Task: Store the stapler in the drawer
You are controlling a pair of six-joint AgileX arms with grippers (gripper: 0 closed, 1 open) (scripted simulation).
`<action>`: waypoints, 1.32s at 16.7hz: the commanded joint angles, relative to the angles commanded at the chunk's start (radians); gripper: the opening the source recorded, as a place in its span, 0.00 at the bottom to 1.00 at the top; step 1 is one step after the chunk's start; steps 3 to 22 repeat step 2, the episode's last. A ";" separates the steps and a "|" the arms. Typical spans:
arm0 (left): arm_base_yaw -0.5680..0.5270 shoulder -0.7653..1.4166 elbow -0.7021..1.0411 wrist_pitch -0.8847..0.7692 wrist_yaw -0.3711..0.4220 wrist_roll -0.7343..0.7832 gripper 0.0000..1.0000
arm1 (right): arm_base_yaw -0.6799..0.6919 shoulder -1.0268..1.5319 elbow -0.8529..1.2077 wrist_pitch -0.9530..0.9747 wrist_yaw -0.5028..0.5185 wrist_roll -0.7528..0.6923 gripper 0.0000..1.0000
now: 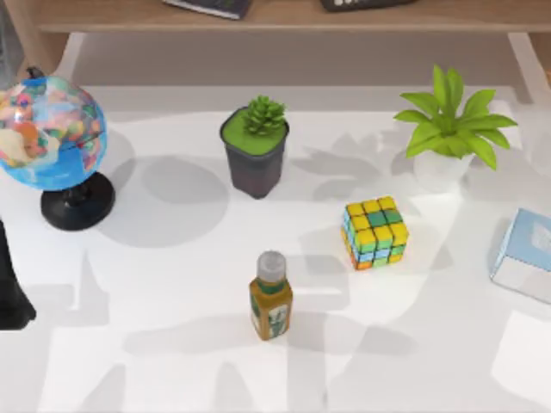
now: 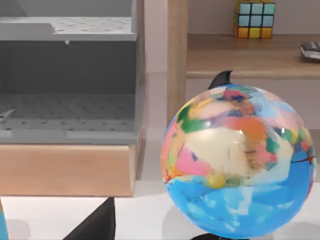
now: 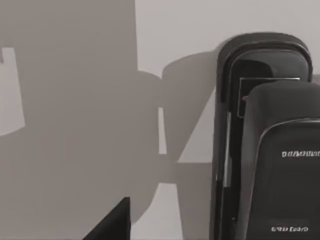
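The stapler [image 3: 265, 145] is black and glossy with a rounded end, and it lies flat on the white table close below my right gripper [image 3: 165, 234]. That gripper hangs open beside it, one dark fingertip [image 3: 112, 225] showing, with nothing held. The drawer [image 2: 65, 170] has a light wooden front and a grey perforated inside, and it stands pulled out beyond the globe [image 2: 240, 160]. My left gripper [image 2: 160, 235] is open and empty, low over the table near the globe. My left arm [image 1: 10, 288] sits at the table's left edge.
On the table stand the globe [image 1: 53, 138] at far left, a dark potted succulent [image 1: 255, 146], an amber bottle [image 1: 270, 297] in the middle, a colour cube [image 1: 375, 232], a white-potted plant [image 1: 448, 129] and a pale blue box [image 1: 527, 254] at right. A wooden shelf [image 1: 284, 17] runs along the back.
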 joint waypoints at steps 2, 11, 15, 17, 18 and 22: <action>0.000 0.000 0.000 0.000 0.000 0.000 1.00 | 0.000 0.000 0.000 0.000 0.000 0.000 1.00; 0.000 0.000 0.000 0.000 0.000 0.000 1.00 | 0.000 0.000 0.000 0.000 0.000 0.000 1.00; 0.000 0.000 0.000 0.000 0.000 0.000 1.00 | 0.000 0.000 0.000 0.000 0.000 0.000 1.00; 0.000 0.000 0.000 0.000 0.000 0.000 1.00 | 0.000 0.000 0.000 0.000 0.000 0.000 1.00; 0.000 0.000 0.000 0.000 0.000 0.000 1.00 | 0.000 0.000 0.000 0.000 0.000 0.000 1.00; 0.000 0.000 0.000 0.000 0.000 0.000 1.00 | 0.000 0.000 0.000 0.000 0.000 0.000 1.00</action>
